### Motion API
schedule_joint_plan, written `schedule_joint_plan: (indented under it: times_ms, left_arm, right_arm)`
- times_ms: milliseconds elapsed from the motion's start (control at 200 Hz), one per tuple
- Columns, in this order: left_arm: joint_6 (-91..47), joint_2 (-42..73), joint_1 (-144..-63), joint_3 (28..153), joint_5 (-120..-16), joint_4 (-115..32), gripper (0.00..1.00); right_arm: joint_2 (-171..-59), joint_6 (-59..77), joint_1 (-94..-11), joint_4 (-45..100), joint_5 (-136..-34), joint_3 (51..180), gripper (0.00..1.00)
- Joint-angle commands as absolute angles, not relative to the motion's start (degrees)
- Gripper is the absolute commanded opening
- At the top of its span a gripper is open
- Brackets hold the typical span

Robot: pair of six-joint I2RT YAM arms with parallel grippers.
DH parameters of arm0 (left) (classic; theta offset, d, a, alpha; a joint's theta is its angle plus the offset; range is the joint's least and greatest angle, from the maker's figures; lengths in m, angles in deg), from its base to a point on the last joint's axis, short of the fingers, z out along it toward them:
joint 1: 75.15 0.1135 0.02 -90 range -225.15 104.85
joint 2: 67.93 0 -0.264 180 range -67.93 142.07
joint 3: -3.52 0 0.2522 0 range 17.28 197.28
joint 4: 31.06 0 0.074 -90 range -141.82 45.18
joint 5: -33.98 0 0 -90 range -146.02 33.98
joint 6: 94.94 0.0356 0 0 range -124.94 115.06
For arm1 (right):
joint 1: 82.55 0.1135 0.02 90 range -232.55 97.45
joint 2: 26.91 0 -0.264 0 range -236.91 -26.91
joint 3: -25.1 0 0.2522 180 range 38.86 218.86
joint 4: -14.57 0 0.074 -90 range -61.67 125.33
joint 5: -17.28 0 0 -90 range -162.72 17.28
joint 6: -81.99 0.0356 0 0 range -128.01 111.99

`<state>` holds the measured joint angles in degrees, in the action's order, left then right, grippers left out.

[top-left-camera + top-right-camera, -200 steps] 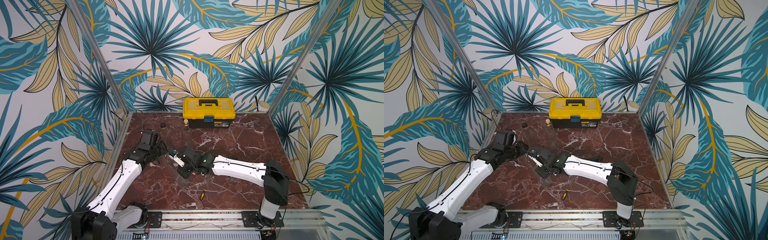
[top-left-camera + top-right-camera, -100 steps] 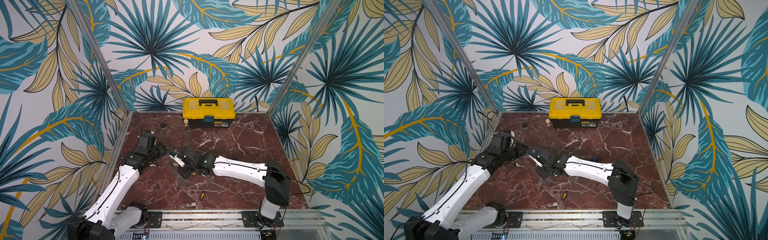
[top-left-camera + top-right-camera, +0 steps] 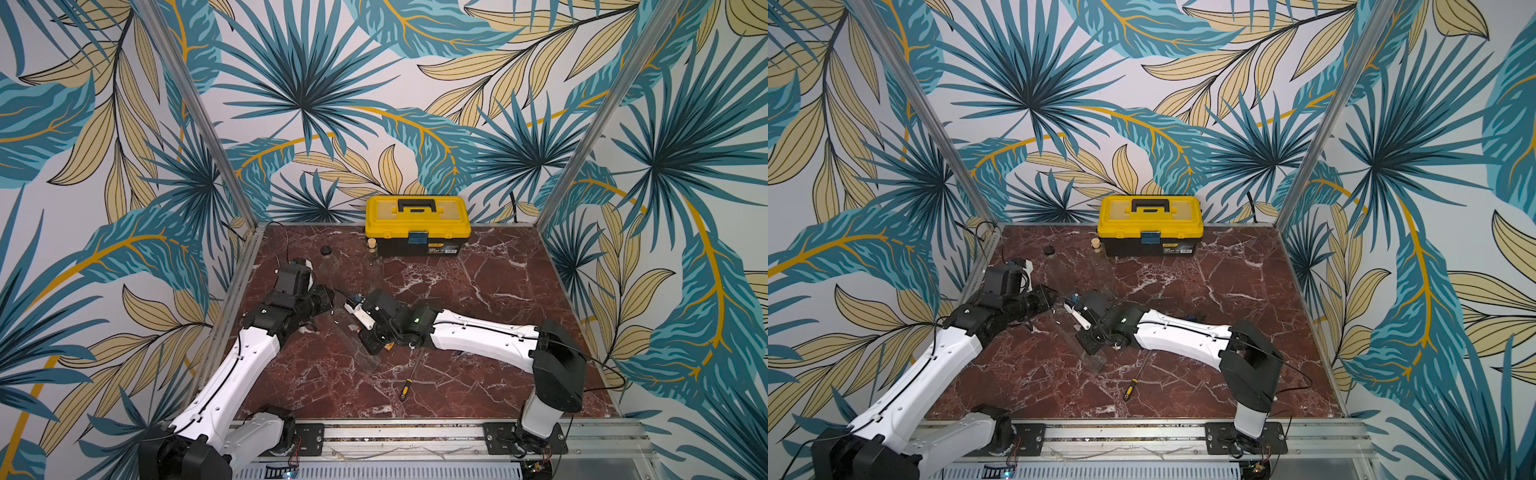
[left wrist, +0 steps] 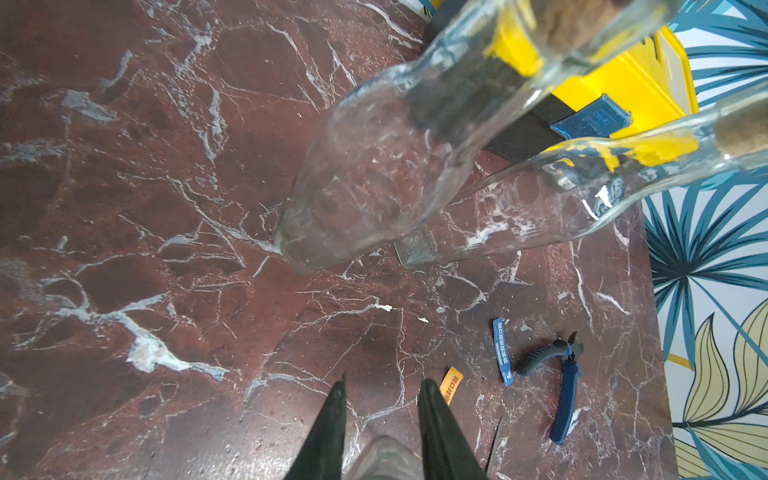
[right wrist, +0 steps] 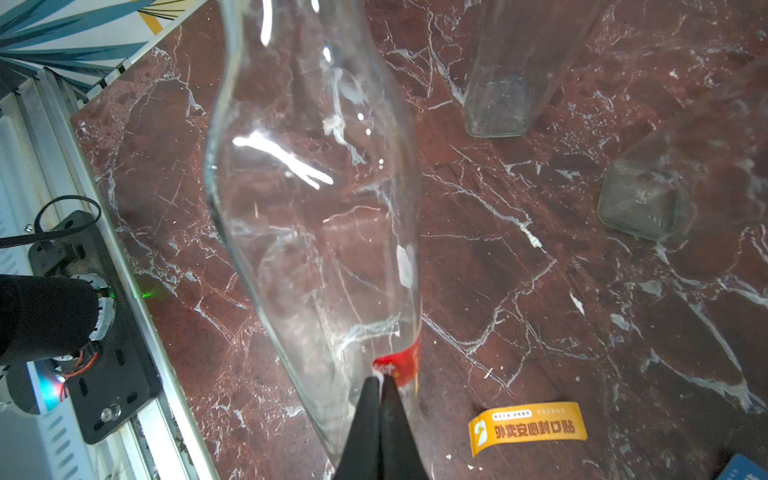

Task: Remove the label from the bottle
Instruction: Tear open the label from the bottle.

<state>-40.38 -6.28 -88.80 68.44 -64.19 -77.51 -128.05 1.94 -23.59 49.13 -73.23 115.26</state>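
Red paper label [image 5: 401,359] on the clear glass bottle [image 5: 316,208]: its edge is pinched in the right gripper [image 5: 380,384], black jaws closed tight on it. Left gripper [image 4: 382,380]: jaws clamped on one end of the bottle, glass showing between them. The bottle spans the gap between the two grippers over the red marble tabletop [image 5: 540,270]; cannot tell whether its base rests on it.

Step in hand, as judged: peeling. Pull low along the glass, slow and even, with the left grip braced against twist; so short a pinch may tear the paper.

Around:
- orange label strip [image 5: 528,426] and blue label strip [image 4: 502,353], flat on the marble
- blue-handled cutters [image 4: 561,386]
- yellow-handled screwdriver [image 3: 409,382]
- two other clear glass bottles [image 4: 374,166], upright
- yellow plastic toolbox [image 3: 417,224] at the back wall

Nothing blocks the pull; the upright bottles look like the nearest hazard for a swinging arm
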Motion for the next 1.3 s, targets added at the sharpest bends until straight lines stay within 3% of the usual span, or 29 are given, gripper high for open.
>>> schedule_joint_plan:
  times_ms: [0, 621, 1297]
  left_arm:
    - [-34.9, -5.2, -88.6, 67.3, -66.7, -84.5, 0.00]
    - [-29.4, -3.3, -85.2, 68.4, -69.8, -87.1, 0.00]
    - [-30.4, -5.1, -84.9, 70.3, -69.6, -86.9, 0.00]
  right_arm:
    - [-127.7, 3.4, -25.7, 48.8, -69.6, 113.4, 0.00]
    - [-127.4, -1.1, -26.0, 51.4, -67.0, 114.1, 0.00]
    - [-127.7, -1.8, -26.0, 52.8, -72.3, 115.1, 0.00]
